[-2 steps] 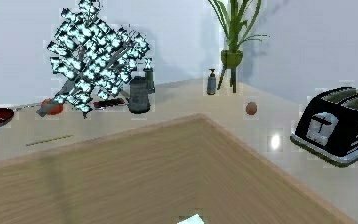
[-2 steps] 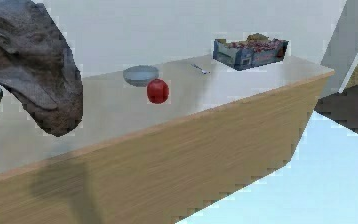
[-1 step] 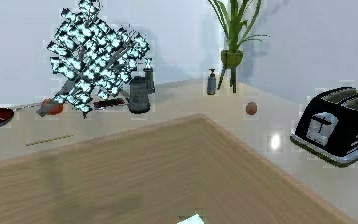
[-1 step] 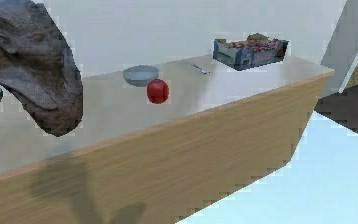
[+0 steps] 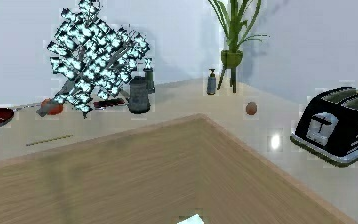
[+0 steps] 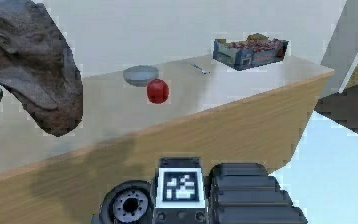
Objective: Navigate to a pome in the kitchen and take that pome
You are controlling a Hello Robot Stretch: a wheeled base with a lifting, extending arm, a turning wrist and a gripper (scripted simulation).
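- Red pome [image 6: 158, 91], one in number, is lying on the pale counter [image 6: 237, 95] in the arm side view, just beside one grey bowl [image 6: 140, 73].
- One brown dinosaur statue [image 6: 37, 65] is looming at the left, and one box [image 6: 249, 50] of packed goods is sitting far right.
- One gripper [image 6: 127, 205] is showing at the bottom edge, left of one white marker square [image 6: 181, 188]. The pome is lying farther up the picture, well apart from it.
- Whether the gripper is holding anything cannot be told, since its far end cannot be made out.
- In the forward view, one toaster [image 5: 335, 123], one potted plant [image 5: 233, 40], one bottle [image 5: 211, 82], one grey kettle [image 5: 139, 94] and one sparkling sculpture [image 5: 92, 50] are standing on an L-shaped worktop [image 5: 177, 108]. One small reddish round thing [image 5: 251, 107] is lying between bottle and toaster.
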